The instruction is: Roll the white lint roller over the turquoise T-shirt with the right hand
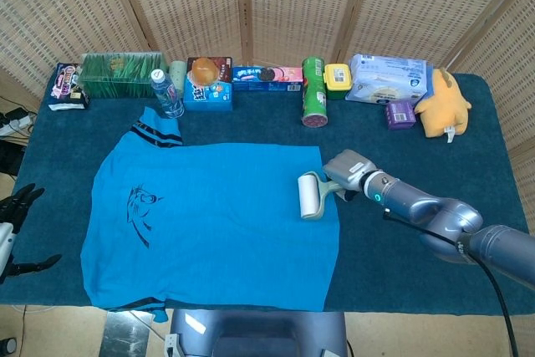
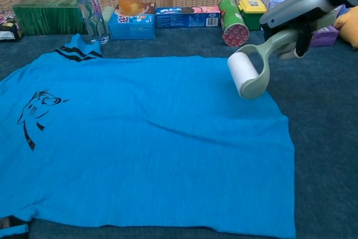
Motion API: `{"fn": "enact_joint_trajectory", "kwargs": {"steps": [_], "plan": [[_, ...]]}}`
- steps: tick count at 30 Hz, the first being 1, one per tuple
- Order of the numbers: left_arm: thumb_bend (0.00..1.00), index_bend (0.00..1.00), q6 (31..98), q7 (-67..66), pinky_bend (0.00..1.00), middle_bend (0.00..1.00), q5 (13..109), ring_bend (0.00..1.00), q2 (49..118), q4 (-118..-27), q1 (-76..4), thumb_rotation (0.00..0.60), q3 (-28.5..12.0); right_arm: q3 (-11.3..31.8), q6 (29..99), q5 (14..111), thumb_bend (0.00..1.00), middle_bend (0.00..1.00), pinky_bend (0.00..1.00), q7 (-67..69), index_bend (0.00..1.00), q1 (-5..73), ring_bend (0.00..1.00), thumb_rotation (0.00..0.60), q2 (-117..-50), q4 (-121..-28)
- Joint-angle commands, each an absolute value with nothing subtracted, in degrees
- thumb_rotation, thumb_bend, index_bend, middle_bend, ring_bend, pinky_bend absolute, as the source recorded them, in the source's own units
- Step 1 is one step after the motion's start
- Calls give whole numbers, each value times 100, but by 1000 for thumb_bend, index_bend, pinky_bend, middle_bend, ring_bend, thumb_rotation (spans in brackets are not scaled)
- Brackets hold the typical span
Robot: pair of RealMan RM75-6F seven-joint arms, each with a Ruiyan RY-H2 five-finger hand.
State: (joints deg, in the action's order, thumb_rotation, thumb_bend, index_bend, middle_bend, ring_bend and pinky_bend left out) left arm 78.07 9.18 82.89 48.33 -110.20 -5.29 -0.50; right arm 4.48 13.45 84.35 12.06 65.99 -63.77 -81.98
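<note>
**Roller over the shirt's right edge, light tool on soft cloth**

My right robot hand (image 1: 349,175) is grasping the white lint roller (image 1: 311,195) by its pale green handle, with the white drum out ahead of my fingers. The drum sits at the right edge of the turquoise T-shirt (image 1: 217,223), which lies spread flat on the dark blue tabletop (image 1: 418,265); I cannot tell whether the drum is pressing the cloth or hovering just above it.

The roller looks light and rigid, so the handle is the right place to hold it, well clear of the sticky drum. The shirt is thin, soft and loose on the tabletop. I judge it will bunch or lift with the adhesive if I press hard, so a gentle, even stroke suits it.

My left robot hand (image 1: 15,223) hangs off the tabletop's left edge, released and holding nothing.
</note>
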Motion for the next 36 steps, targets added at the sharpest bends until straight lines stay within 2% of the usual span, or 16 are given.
{"fn": "enact_joint_trajectory", "kwargs": {"steps": [1,12,23,30,36], "plan": [[90,0,7799,936,18,0,8280,0,4850,-11004,-524,600,-40,476,1436,8306,1000,834,1000,834,878,6682,944,600,-6556,-8094],[90,0,7889,1038,18,0,8303,0,4833,-10916,-455,600,-10,279,1703,7229,1000,836,1000,-559,880,6882,944,600,-7318,-7423],[90,0,7888,1241,17,0,8297,0,4822,-10753,-408,600,24,-502,2284,5503,1000,836,1000,-2034,884,7124,948,600,-7815,-6986],[90,0,7856,1339,18,0,8314,0,4838,-10667,-423,600,22,-1209,3046,3713,1000,836,1000,-3526,884,7617,949,600,-8040,-7365],[91,0,7812,1397,18,0,8348,0,4861,-10622,-457,600,19,-1600,3554,2157,1000,836,1000,-4471,884,8239,949,600,-8235,-7814]]}}
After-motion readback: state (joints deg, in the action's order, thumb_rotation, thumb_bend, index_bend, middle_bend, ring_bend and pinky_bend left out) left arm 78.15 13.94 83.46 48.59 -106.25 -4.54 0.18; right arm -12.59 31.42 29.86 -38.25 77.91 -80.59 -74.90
